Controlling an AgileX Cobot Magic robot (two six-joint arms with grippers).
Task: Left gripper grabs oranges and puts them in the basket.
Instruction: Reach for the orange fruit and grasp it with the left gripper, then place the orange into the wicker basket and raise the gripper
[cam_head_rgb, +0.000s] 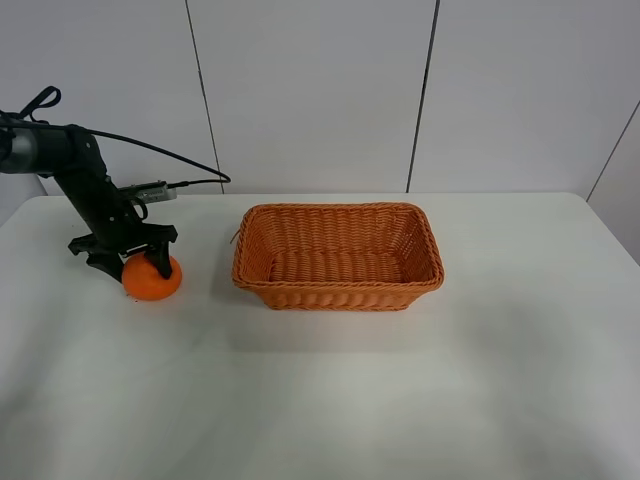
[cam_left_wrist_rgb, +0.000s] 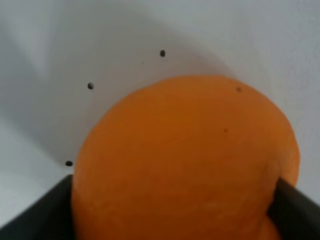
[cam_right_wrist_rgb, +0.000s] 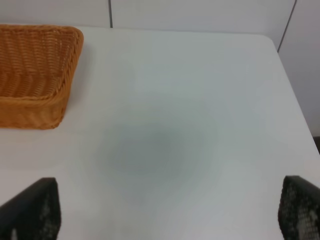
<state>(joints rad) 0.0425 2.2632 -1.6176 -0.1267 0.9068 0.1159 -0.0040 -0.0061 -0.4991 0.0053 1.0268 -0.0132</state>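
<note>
The orange (cam_head_rgb: 152, 280) rests on the white table at the left, about a fruit's width to the left of the wicker basket (cam_head_rgb: 338, 287). My left gripper (cam_head_rgb: 134, 268) comes down over it, with one dark finger on each side. In the left wrist view the orange (cam_left_wrist_rgb: 185, 160) fills the space between the two fingers (cam_left_wrist_rgb: 40, 215), which press against its sides. The basket is empty. My right gripper (cam_right_wrist_rgb: 170, 215) is open and empty over bare table; the basket's corner (cam_right_wrist_rgb: 35, 75) shows in its view.
The white table (cam_head_rgb: 400, 400) has its back edge against a panelled wall. A black cable (cam_head_rgb: 170, 155) runs from the left arm to a small connector (cam_head_rgb: 152, 191) behind it. The table's right edge (cam_right_wrist_rgb: 295, 100) shows in the right wrist view.
</note>
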